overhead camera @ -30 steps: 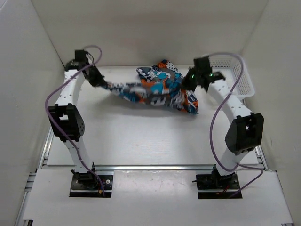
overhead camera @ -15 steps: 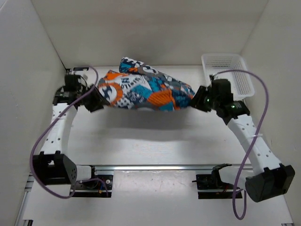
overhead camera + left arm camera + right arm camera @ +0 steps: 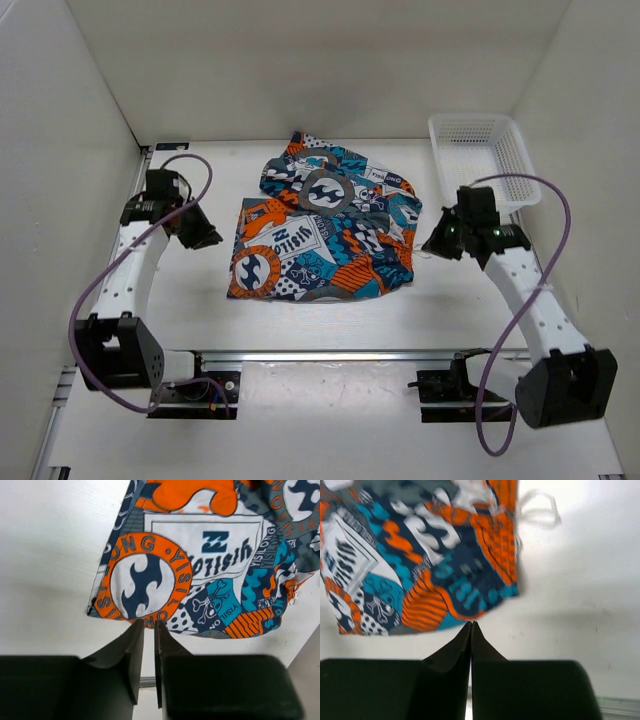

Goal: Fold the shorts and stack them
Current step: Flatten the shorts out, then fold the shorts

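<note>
Looking down, I see the shorts lying mid-way across the worktop, near half spread flat, probably for folding. The left fingers hang empty, a slit apart, beside one edge. The right fingers are pressed together, empty, off the opposite edge.

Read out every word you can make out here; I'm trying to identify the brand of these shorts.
"YISILONG": repeated round the orange ring on the shorts.
"YISILONG": upside down on the white panel.
"NO YISIL": on the teal patch, cut off.
Lettering in the right wrist view: too blurred to read.
</note>
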Controlling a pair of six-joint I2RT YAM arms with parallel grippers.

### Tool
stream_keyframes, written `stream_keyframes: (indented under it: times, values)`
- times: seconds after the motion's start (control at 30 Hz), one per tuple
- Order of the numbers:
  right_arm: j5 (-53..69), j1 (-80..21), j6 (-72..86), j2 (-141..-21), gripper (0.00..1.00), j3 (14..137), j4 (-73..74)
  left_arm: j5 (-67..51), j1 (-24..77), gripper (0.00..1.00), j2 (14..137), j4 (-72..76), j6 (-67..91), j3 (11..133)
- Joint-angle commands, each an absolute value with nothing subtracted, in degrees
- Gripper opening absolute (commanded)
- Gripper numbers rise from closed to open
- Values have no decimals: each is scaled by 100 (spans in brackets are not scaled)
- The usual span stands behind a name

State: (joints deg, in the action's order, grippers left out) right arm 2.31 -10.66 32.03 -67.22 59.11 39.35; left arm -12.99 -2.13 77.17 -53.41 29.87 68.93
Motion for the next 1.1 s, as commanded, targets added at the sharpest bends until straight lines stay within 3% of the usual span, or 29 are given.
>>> stream_keyframes:
  times: [0.0, 0.07, 0.17, 0.23, 0.3, 0.33, 0.43, 0.57, 0.7, 0.83, 0.87, 0.93, 1.07]
  values:
    - [588, -1081, 3506, -6138, 1, 5118, 4175, -1423, -211, 24, 7445, -5389, 2997, 6119]
    - [824, -1081, 3735, -5872, 1, 4484, 4175, -1493, -211, 23, 7129, -5309, 3120, 5489]
    - [1107, -1081, 4060, -5337, 3, 3825, 4122, -1686, -62, 69, 6787, -5186, 3409, 4907]
    - [1317, -1081, 4218, -5195, 11, 3465, 4035, -1767, -9, 97, 6732, -5133, 3576, 4721]
    - [1371, -1081, 4420, -5063, 27, 3323, 3894, -1819, 44, 99, 6732, -4984, 3743, 4510]
    - [1441, -1081, 4534, -5063, 44, 3270, 3763, -1819, 44, 99, 6828, -4931, 3744, 4509]
    - [1441, -1081, 4588, -5194, 72, 3217, 3525, -1758, 105, 99, 7206, -4668, 3963, 4386]
    - [1310, -1028, 4641, -5860, 70, 3217, 3025, -1565, 105, 89, 7733, -4255, 4034, 4263]
    - [1397, -923, 4842, -6590, 62, 3330, 2244, -1406, 105, 68, 8427, -3999, 4096, 4315]
    - [1397, -923, 4843, -7276, 53, 3533, 1794, -1266, 105, 39, 8770, -3946, 4043, 4666]
    - [1232, -923, 4843, -7477, 49, 3533, 1732, -1205, 105, 24, 8824, -3946, 4043, 4806]
    - [959, -984, 4703, -7611, 44, 3673, 1523, -1204, 158, 12, 8929, -3946, 3981, 4965]
    - [739, -1037, 4519, -8005, 31, 3936, 1274, -1134, 158, 10, 9228, -3946, 3806, 5308]
